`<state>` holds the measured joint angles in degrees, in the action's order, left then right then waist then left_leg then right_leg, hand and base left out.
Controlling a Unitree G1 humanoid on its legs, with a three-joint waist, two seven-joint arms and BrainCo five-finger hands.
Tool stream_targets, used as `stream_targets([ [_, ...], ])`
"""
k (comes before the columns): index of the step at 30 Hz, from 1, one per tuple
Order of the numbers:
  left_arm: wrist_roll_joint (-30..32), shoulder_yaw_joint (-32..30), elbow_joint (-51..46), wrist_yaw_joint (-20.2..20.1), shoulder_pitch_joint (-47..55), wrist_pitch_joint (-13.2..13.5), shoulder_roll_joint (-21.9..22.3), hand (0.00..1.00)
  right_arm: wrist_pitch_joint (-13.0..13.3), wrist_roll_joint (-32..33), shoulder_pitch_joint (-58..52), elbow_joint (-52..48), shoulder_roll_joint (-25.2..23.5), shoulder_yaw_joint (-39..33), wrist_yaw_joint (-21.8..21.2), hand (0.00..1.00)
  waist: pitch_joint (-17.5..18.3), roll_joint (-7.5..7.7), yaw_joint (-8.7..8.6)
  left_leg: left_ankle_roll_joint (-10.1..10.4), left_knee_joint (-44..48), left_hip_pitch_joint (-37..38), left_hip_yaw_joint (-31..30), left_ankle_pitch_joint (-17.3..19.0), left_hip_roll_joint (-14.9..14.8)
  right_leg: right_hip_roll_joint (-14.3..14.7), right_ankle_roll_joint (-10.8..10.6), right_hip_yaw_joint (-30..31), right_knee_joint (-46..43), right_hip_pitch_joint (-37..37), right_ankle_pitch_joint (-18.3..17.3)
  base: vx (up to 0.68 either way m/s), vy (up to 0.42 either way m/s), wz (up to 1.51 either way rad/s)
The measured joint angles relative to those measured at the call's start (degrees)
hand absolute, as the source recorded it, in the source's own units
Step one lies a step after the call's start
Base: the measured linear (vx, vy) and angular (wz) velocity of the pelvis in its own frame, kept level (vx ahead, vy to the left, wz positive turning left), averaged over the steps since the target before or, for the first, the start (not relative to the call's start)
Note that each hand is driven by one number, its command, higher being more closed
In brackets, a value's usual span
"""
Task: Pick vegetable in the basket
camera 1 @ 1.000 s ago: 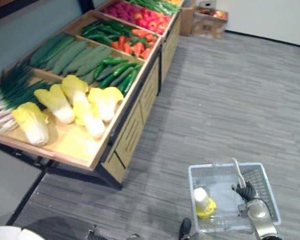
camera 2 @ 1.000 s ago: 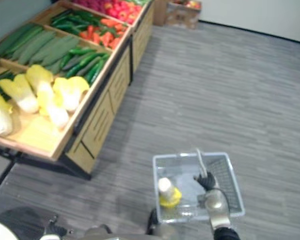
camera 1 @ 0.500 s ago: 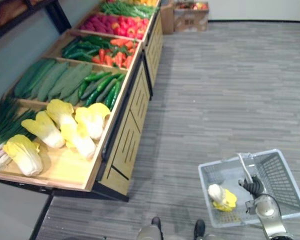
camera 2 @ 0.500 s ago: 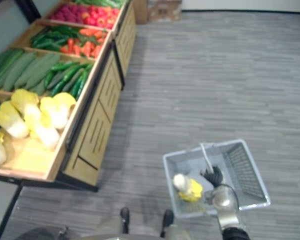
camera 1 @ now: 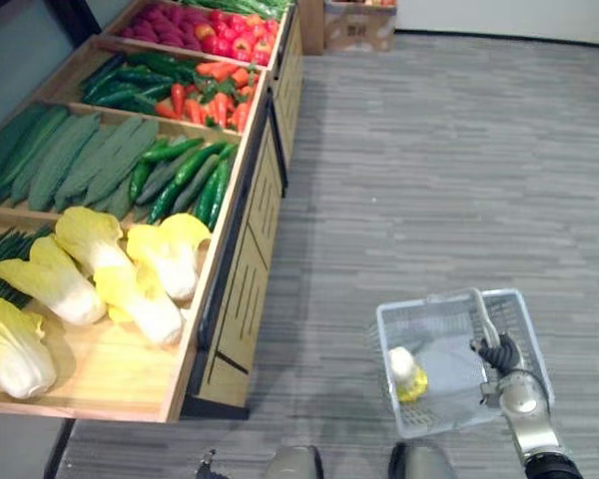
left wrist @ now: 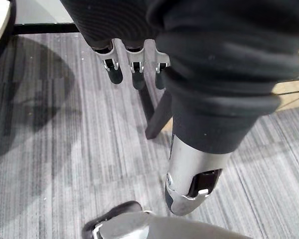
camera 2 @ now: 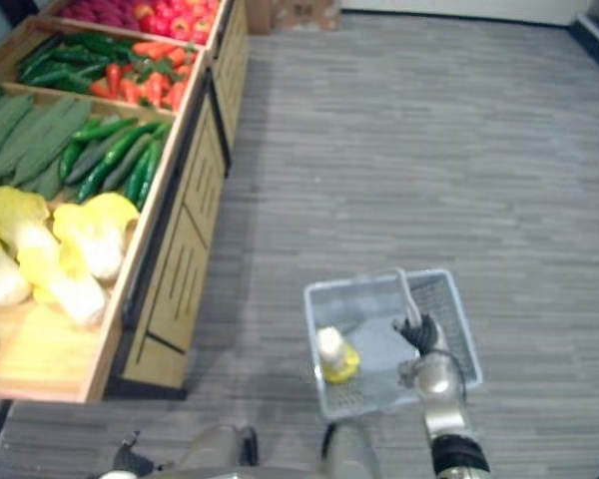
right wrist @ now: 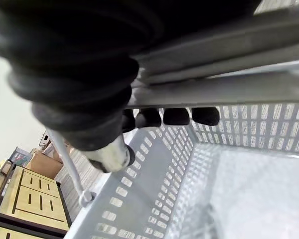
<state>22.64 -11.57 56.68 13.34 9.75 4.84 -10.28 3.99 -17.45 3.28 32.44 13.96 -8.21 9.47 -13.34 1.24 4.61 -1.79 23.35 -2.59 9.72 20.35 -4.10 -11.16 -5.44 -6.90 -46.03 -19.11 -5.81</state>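
One pale, yellow-leafed cabbage (camera 1: 406, 373) in basket (camera 1: 451, 361)

A wooden produce stand (camera 1: 242, 279) (panelled front) stands on grey striped floor (camera 1: 429, 180), perhaps a cardboard box (camera 1: 359, 22) beyond.

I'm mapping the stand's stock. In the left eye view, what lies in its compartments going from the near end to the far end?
Pale yellow cabbages → dark green cucumbers → green peppers and orange carrots → red produce → cardboard box on the floor beyond.
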Motion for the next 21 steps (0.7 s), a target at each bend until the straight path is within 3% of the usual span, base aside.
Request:
stream_targets([
  [3, -0.15, -0.01, -0.88, 0.18, -0.71, 0.01, -1.61, 0.00, -0.17, 0.02, 1.06, -0.01, 0.18, -0.07, 0.06, 1.00, 0.10, 0.49, -0.42, 0.20, -0.88, 1.27, -1.41, 0.38, 0.01, -0.32, 1.97, -2.01, 3.76, -1.94, -1.30, 0.22, 0.009, 0.30],
  [5, -2.26, -0.11, -0.87, 0.52, -2.15, -0.03, -2.14, 0.00, -0.32, 0.00, 3.46, 0.44, 0.53, -0.08, 0.06, 1.00, -0.50, 0.20, -1.21, 0.77, -2.84, 2.74, -2.29, 0.05, -0.48, 0.39, 1.61, -5.08, 16.22, -2.15, -1.01, 0.28, -0.082, 0.26],
  [7, -2.34, 0.00, -0.85, 1.32, -4.54, 0.00, -1.51, 0.00, -0.32, 0.01, 5.29, 1.77, 1.75, -0.27, 0.25, 1.00, -0.94, -0.39, -1.46, 2.64, -6.54, 5.52, -3.76, -0.70, -1.19, 1.40, -0.93, -4.71, 30.43, -2.37, 1.83, 0.48, -0.188, 0.30],
  [9, -2.34, -0.03, -0.80, 1.56, -5.56, -0.01, -1.33, 0.00, -0.33, 0.01, 5.30, 1.78, 1.78, -0.37, 0.41, 1.00, -1.00, -0.26, -1.77, 4.69, -8.57, 7.56, -5.00, -0.80, -1.29, 1.32, -1.12, -2.97, 36.31, -2.23, 4.33, 0.40, -0.236, 0.41],
  [10, -2.33, -0.08, -0.81, 1.62, -5.68, 0.00, -1.37, 0.00, -0.34, -0.02, 5.21, 1.74, 1.64, -0.34, 0.41, 1.00, -0.94, 0.24, -2.61, 6.30, -9.29, 9.25, -6.24, 0.00, -1.48, 0.87, -0.46, -2.12, 36.90, -1.78, 6.06, 0.49, -0.371, 0.64],
  [11, -2.32, -0.14, -0.65, 1.66, -5.70, -0.06, -1.13, 0.00, -0.47, -0.03, 5.17, 1.74, 1.65, -0.33, 0.40, 1.00, -0.99, -0.04, -2.97, 7.53, -8.82, 10.45, -7.77, 0.69, -2.74, 1.09, 1.42, -2.16, 33.26, -2.17, 11.94, 0.59, -0.447, 0.54],
  [12, -2.34, -0.13, -0.50, 1.70, -5.83, -0.10, -0.43, 0.00, -0.66, -0.03, 5.32, 1.74, 1.90, -0.35, 0.40, 1.00, -0.84, -1.32, -2.81, 7.88, -7.98, 10.20, -8.48, 0.49, -4.15, 2.18, 2.67, -3.12, 30.60, -2.98, 9.82, 0.48, -0.376, 0.34],
  [13, -2.33, -0.18, -0.43, 1.72, -5.72, -0.01, -0.11, 0.00, -0.72, -0.03, 5.54, 1.55, 1.55, -0.27, 0.36, 1.00, -0.64, -1.68, -2.86, 9.97, -4.31, 8.13, -9.52, -1.46, -5.96, 3.15, 3.92, -4.38, 27.22, -3.65, 6.67, 0.36, -0.300, 0.16],
  [14, -2.34, -0.23, 0.28, 1.73, -5.69, -0.04, 0.08, 0.00, -0.73, -0.02, 5.40, 1.45, 1.31, -0.27, 0.33, 1.00, -0.63, -1.78, -2.92, 9.91, -0.40, 6.46, -10.51, -3.37, -7.03, 3.83, 4.79, -5.44, 25.45, -3.44, 4.43, 0.45, -0.384, 0.30],
  [16, -2.61, -0.61, 0.67, 1.70, -5.21, -0.36, 0.78, 0.00, -0.73, 0.00, 4.27, 0.90, 1.32, -0.33, 0.33, 1.00, -0.66, -1.82, -2.96, 9.13, 10.34, 2.31, -10.98, -9.66, -9.01, 5.04, 6.31, -7.38, 23.52, -0.77, 0.57, 0.44, -0.373, 0.30],
  [17, -4.04, -0.60, 0.79, 1.63, -4.77, -0.47, 1.42, 0.00, -0.74, 0.02, 3.61, 0.66, 1.30, -0.32, 0.32, 1.00, -0.76, -1.66, -2.83, 8.61, 18.07, -0.84, -11.43, -17.55, -10.06, 5.53, 7.52, -8.43, 23.97, 2.54, -0.98, 0.43, -0.327, 0.27],
  [18, -4.34, -0.54, 1.14, 1.54, -4.72, -0.39, 1.94, 0.00, -0.74, 0.06, 3.05, -0.32, 1.32, -0.33, 0.35, 1.00, -0.92, -1.38, -2.58, 7.94, 24.92, -3.58, -11.29, -17.13, -11.02, 5.78, 8.14, -8.79, 25.06, 5.82, -1.71, 0.50, -0.347, 0.20],
  [21, -4.41, -0.62, 1.49, 1.49, -3.99, -0.34, 2.22, 0.00, -0.74, 0.12, 2.76, -1.44, 1.43, -0.67, 0.56, 1.00, -1.17, -0.54, -2.17, 6.16, 30.79, -9.21, -8.72, -13.32, -10.44, 5.99, 8.40, -8.77, 29.61, 12.65, -4.11, 0.32, -0.222, 0.05],
])
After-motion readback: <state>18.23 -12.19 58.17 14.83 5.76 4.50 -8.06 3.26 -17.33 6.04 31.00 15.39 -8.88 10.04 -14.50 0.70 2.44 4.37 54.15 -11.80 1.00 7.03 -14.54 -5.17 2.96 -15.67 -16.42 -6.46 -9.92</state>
